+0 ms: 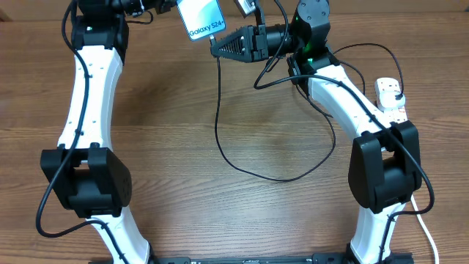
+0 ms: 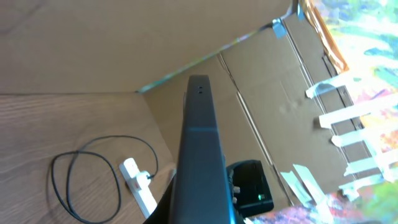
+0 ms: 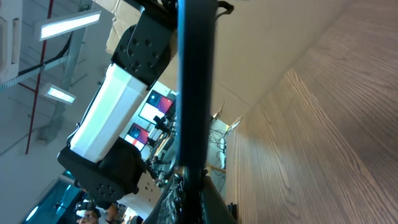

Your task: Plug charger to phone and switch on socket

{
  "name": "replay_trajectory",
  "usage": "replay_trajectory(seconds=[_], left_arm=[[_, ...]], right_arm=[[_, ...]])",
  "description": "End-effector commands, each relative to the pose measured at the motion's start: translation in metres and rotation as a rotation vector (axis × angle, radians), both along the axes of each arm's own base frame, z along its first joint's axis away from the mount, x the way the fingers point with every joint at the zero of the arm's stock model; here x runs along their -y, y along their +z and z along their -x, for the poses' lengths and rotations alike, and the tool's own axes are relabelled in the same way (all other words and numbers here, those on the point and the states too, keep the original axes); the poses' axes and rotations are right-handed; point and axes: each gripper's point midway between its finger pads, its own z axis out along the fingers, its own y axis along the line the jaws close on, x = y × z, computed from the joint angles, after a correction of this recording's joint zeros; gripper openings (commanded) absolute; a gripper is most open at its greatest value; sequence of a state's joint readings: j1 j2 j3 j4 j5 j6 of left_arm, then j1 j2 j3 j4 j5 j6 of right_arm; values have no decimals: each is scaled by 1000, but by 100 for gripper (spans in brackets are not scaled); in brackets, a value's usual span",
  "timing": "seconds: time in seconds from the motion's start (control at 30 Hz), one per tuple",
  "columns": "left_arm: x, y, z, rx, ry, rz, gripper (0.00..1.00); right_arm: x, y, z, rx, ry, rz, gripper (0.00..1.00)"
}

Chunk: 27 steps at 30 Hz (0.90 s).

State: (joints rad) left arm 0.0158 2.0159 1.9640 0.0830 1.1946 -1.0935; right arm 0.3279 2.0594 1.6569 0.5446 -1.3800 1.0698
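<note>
Phone [image 1: 201,18] aloft over the table's [image 1: 168,132] far edge, clamped in my left end effector [image 1: 174,6]. My right end effector [image 1: 222,45] pinches the charger [image 1: 218,110] tip beside it. A misaligned push could twist the phone loose.

Even bright light, soft shadows; wrist foregrounds blurred; ceiling lamps [image 3: 67,25] glare.

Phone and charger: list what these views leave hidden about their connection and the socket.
Whether the charger tip is in the phone: overhead, the tip shows at the phone's lower edge, too small to tell; both wrist views show the phone only edge-on.
The socket switches: overhead, the right arm covers part of it; too small in the left wrist view.
</note>
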Motion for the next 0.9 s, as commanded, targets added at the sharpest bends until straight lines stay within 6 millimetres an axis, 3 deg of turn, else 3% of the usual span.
replay_trajectory(seconds=[0.0,0.87], left_arm=[[-9,19,1,46,38,2,4],[9,15,9,70,-20,-16,4]], right_arm=[[4,26,11,59,16,-16,4],[4,26,12,61,22,-15,4]])
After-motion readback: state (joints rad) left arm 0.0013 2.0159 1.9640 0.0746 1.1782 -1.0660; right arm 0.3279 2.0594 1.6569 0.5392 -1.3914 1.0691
